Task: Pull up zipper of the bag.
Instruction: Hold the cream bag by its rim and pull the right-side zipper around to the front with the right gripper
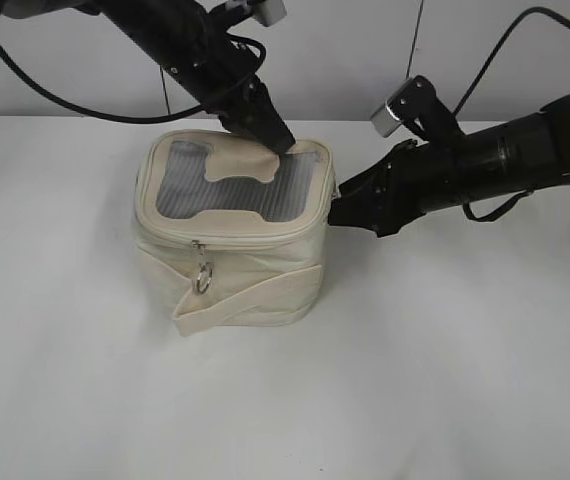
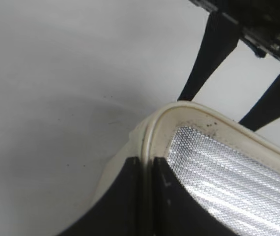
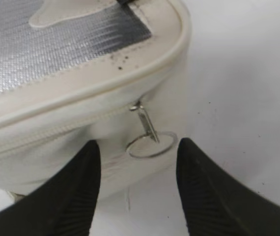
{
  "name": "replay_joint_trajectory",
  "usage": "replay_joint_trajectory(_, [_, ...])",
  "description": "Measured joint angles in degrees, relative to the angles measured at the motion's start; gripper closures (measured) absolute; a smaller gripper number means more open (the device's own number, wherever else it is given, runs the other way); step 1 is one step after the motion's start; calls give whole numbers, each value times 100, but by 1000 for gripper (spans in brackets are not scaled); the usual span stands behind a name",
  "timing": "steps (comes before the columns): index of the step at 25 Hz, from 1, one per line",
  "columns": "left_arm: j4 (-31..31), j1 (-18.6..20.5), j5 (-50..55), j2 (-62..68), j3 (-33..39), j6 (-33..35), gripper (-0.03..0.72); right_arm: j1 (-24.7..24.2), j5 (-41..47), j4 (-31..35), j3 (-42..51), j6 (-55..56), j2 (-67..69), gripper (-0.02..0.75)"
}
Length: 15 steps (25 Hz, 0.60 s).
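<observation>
Left fingers (image 2: 147, 196): pinched shut on the bag's (image 1: 230, 255) rim, likely to steady it for the pull.
Right fingers (image 3: 137, 189): spread wide, holding nothing; a ring pull (image 3: 151, 143) hangs between them, just ahead.
Zipper (image 3: 56, 132): runs away from the right fingers under the rim.
Tabletop (image 1: 445, 380): carries the bag.

Your right gripper (image 3: 139, 169) has open room around the ring pull (image 3: 151, 143); only the bag (image 1: 230, 250) wall blocks ahead.
</observation>
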Motion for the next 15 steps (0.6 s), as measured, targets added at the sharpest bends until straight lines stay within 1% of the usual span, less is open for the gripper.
replay_joint_trajectory(4, [4, 0, 6, 0, 0, 0, 652, 200, -457, 145, 0, 0, 0, 343])
replay_joint_trajectory(7, [4, 0, 6, 0, -5, -12, 652, 313, -758, 325, 0, 0, 6, 384])
replay_joint_trajectory(10, [6, 0, 6, 0, -5, -18, 652, 337, -776, 390, -89, 19, 110, 485])
replay_joint_trajectory(12, [6, 0, 6, 0, -5, -23, 652, 337, -765, 402, -182, 172, 228, 573])
replay_joint_trajectory(14, [6, 0, 6, 0, -5, -35, 652, 337, -761, 331, -214, 388, 301, 690])
replay_joint_trajectory(15, [6, 0, 6, 0, -5, -35, 652, 339, -761, 231, -214, 508, 307, 721])
